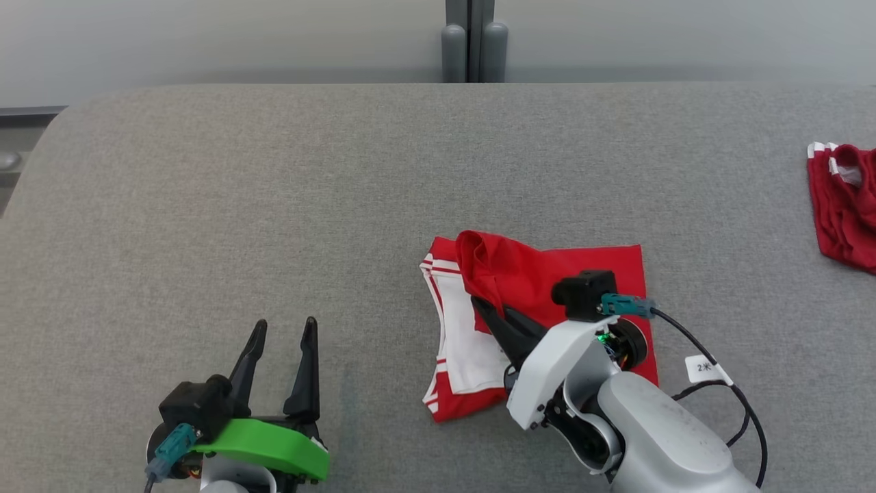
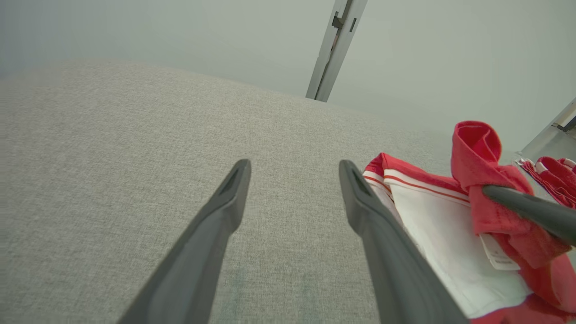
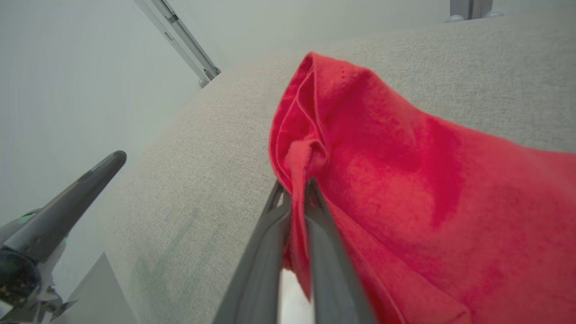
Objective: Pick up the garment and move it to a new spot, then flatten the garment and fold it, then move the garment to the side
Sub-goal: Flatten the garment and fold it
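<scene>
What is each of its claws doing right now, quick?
Left gripper: open, holding nothing.
Right gripper: shut on a fold of the red garment.

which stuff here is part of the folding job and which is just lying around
In the job: red and white garment, pinched by the right gripper; open left gripper.
Lying about: second red garment at the table's far right edge.
</scene>
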You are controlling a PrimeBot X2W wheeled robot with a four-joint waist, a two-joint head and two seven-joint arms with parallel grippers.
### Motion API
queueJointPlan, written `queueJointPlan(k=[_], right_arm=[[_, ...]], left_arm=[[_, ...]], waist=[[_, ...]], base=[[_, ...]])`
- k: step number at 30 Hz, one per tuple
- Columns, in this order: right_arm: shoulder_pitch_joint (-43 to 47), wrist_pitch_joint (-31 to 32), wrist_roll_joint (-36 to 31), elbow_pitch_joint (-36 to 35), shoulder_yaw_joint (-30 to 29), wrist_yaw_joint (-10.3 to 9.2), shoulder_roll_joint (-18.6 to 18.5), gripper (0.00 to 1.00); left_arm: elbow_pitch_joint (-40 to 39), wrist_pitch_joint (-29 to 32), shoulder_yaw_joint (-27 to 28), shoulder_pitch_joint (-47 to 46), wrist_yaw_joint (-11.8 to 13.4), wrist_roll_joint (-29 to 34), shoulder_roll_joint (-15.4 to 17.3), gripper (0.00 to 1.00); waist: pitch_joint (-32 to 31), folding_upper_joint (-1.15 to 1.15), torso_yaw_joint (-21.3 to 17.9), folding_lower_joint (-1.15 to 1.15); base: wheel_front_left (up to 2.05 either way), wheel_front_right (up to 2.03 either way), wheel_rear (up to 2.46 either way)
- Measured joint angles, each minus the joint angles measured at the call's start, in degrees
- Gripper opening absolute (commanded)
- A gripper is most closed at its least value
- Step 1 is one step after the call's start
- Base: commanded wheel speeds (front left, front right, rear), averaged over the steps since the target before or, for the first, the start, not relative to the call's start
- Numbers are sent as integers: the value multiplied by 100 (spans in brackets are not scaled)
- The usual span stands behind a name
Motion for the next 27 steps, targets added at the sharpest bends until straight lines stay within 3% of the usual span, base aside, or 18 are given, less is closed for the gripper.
queueJointPlan(k=[6,8,9,19,23,27], right_arm=[[-391,-227,299,691,347,0,1,2],[-489,-279,459,882,500,0,-1,44],[-525,-327,528,935,588,0,0,100],[-942,-893,1082,1103,1110,0,5,100],[-1203,-1210,578,1354,944,0,8,100],[-1328,-1381,-318,1584,286,0,5,100]], left_arm=[[60,0,-18,-1,-40,27,-37,100],[85,0,-29,-1,-44,34,-55,100],[93,0,-30,-1,-45,41,-62,100],[137,0,-44,1,-89,105,-102,100],[111,0,-34,3,-91,147,-107,100],[21,0,-30,14,-92,200,-121,100]], waist=[[-3,0,139,0],[-10,0,173,0],[-15,0,183,0],[-93,0,75,0],[-142,0,-23,0],[-203,0,-120,0]], base=[[0,0,0],[0,0,0],[0,0,0],[0,0,0],[0,0,0],[0,0,0]])
